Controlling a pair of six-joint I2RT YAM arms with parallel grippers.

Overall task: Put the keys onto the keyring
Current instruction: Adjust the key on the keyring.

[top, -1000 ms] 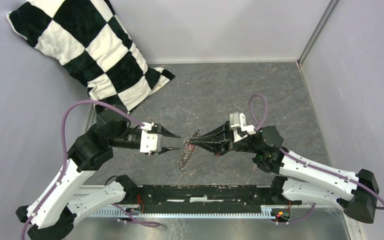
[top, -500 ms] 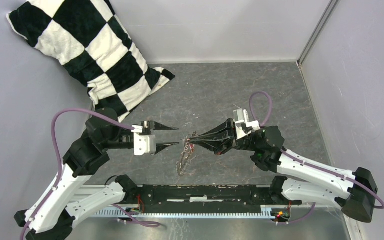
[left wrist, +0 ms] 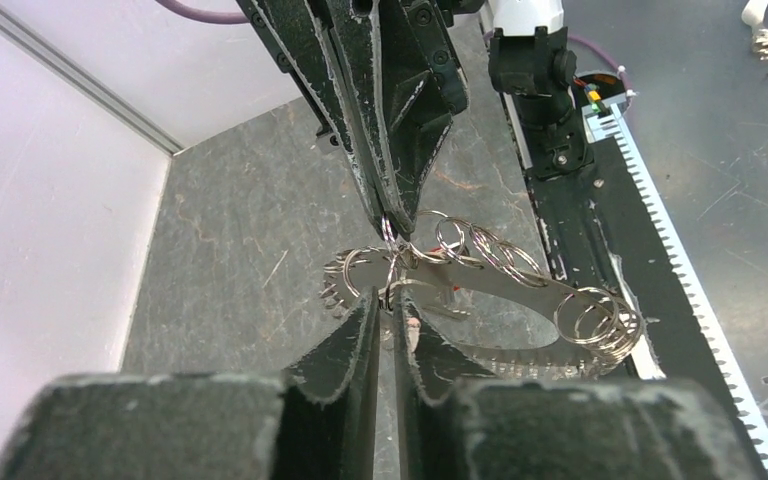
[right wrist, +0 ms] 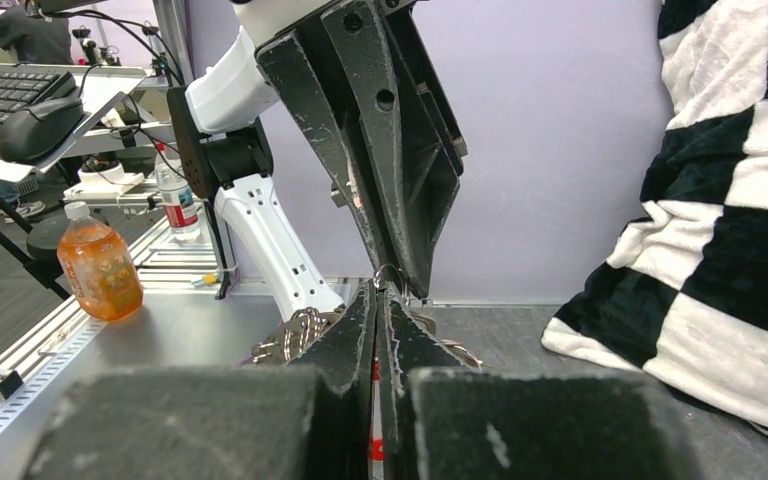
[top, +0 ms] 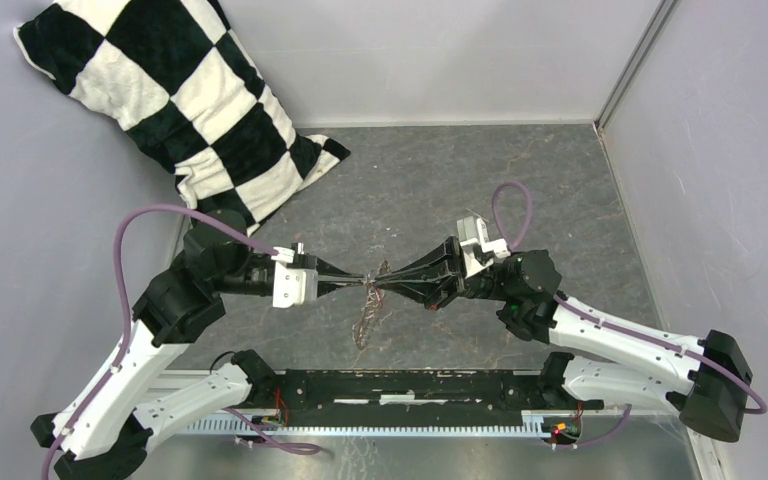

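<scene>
Enclosed by pale lilac walls (top: 440, 50) at the far side, left and right. Joined at the far right corner by a metal strip (top: 635, 60). Floored with a dark grey, stone-veined mat (top: 520, 170), marked with pale scratches. Holds a black-and-white checked pillow (top: 160, 90) in the far left corner, leaning against the left wall, lower end on the mat. Bounded at the near edge by a black rail (top: 410, 385), then a white toothed strip (top: 380, 426) on bare metal (top: 440, 455). Lit evenly, with soft shadows only. Opens, in the right wrist view, onto a room beyond: orange bottle (right wrist: 100, 270) on a metal top (right wrist: 160, 330), clear bottle (right wrist: 175, 200) behind, keyboard (right wrist: 10, 95) at upper left.
</scene>
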